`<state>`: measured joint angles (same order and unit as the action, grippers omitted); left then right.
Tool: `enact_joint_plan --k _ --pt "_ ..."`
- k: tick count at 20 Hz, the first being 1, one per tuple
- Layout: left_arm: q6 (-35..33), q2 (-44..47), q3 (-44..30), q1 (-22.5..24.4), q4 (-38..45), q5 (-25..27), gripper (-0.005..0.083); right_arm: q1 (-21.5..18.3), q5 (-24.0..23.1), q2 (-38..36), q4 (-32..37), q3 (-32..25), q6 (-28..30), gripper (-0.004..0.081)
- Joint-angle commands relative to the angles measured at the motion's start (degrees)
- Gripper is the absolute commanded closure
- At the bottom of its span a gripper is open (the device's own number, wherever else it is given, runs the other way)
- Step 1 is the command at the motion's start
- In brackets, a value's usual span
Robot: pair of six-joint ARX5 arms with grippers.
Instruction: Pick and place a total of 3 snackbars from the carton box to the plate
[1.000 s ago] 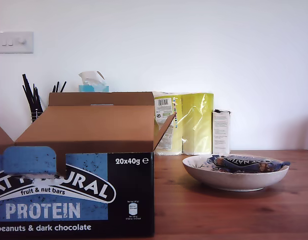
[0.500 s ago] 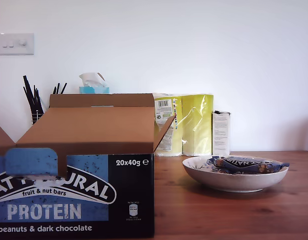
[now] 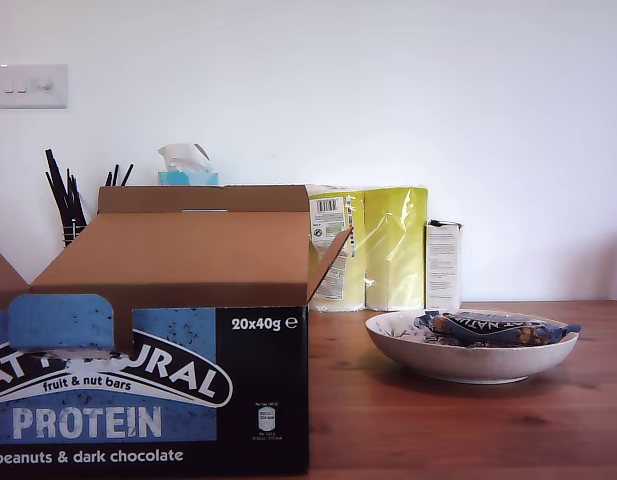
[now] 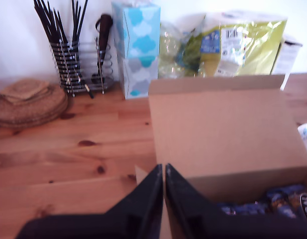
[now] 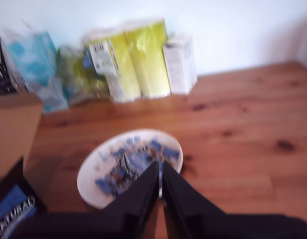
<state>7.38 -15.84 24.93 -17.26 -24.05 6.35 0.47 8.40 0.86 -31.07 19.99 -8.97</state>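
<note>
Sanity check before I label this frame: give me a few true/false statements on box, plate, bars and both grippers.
1. Snackbars lie in the plate. True.
2. The carton box is sealed shut. False: its flaps are open, and the first wrist view shows bars inside.
3. My first gripper holds a snackbar. False: its fingers are closed together with nothing between them.
4. My second gripper is shut and empty, above the plate. True.
5. The plate stands at the exterior view's left of the box. False: it stands at the exterior view's right.
6. A yellow plastic-wrapped pack stands against the wall behind the plate. True.
</note>
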Motion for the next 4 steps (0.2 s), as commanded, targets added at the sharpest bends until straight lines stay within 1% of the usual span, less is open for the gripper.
enact_joint_plan --k 1,3,4 --pt "0.3 0.5 -1.6 -0.2 -0.8 0.2 0.0797 0.2 0.0 -0.1 -2.7 -1.1 0.0 0.0783" --pt "0.3 0.5 -1.6 -0.2 -2.0 0.2 0.0797 0.2 0.0 -0.1 -5.3 -1.1 0.0 0.0783" --pt "0.3 0.5 -1.6 -0.2 -2.5 0.2 0.0797 0.2 0.0 -0.1 -5.1 -1.1 0.0 0.0783"
